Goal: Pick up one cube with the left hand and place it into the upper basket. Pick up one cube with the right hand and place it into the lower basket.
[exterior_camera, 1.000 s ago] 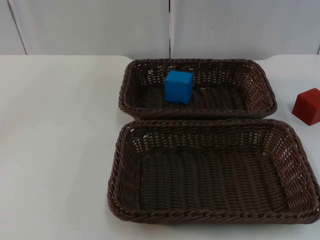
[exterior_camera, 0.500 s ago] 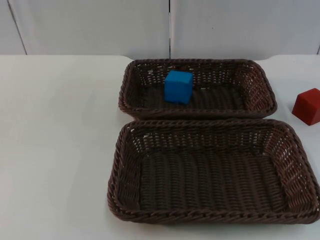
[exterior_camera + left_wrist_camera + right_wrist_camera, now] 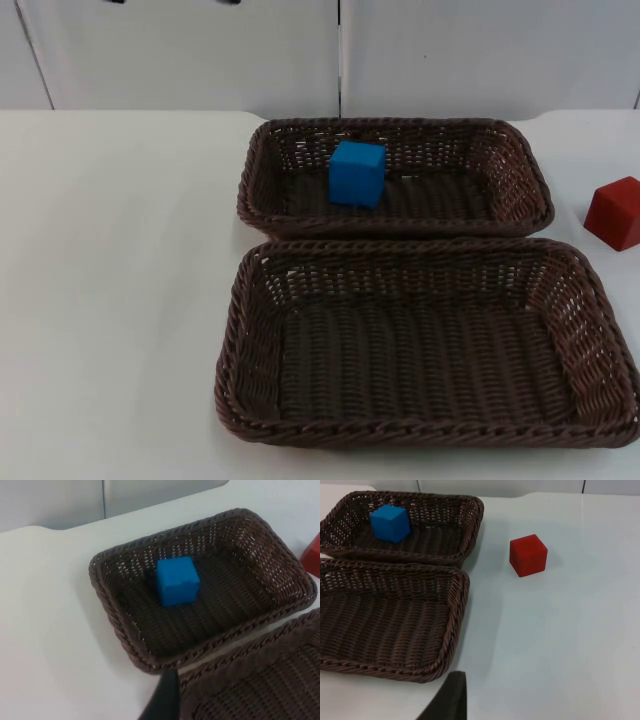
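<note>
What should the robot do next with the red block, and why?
Probably the right gripper should reach toward the red cube to pick it up. The blue cube already sits in the upper basket, while the red cube rests on the table and the lower basket holds nothing.

Top camera looks down and forward over the bench (image 3: 120, 300) toward the partition wall (image 3: 180, 50). Both wrist cameras hang high, sharing the blue cube (image 3: 177, 580) in the upper basket (image 3: 470, 510).
</note>
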### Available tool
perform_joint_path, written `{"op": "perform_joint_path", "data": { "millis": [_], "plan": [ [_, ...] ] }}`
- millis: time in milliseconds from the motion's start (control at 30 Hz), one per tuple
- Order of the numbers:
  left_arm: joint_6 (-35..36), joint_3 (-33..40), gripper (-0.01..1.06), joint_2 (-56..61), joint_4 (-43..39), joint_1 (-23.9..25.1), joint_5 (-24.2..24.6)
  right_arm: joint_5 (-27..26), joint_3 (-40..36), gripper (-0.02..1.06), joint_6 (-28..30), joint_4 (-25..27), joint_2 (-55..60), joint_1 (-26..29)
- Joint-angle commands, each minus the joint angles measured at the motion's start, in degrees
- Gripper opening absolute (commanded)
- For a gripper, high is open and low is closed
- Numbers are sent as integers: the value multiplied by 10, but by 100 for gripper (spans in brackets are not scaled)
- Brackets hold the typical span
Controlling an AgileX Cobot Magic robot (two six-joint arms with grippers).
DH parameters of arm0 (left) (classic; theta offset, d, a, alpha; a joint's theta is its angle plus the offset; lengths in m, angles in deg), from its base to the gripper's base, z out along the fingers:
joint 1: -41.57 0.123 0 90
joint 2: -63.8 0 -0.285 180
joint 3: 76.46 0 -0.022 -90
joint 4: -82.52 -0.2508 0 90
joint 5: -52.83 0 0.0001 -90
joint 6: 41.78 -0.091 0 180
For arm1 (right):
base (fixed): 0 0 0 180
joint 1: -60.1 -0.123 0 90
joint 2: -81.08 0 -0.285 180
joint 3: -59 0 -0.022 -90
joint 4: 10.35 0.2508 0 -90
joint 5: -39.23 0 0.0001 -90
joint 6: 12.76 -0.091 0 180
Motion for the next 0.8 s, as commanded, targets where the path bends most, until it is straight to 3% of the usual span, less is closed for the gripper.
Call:
{"op": "perform_joint_path", "data": {
  "millis": [0,433,767],
  "plan": [
    [5,26,80,31,-2,-1,-12,-2,1,105,2,0,-1,3],
    [5,154,80,187,-4,-1,-5,-2,1,105,2,0,-1,3],
    [5,159,80,273,-37,-1,56,-2,1,105,2,0,-1,3]
  ]
}}
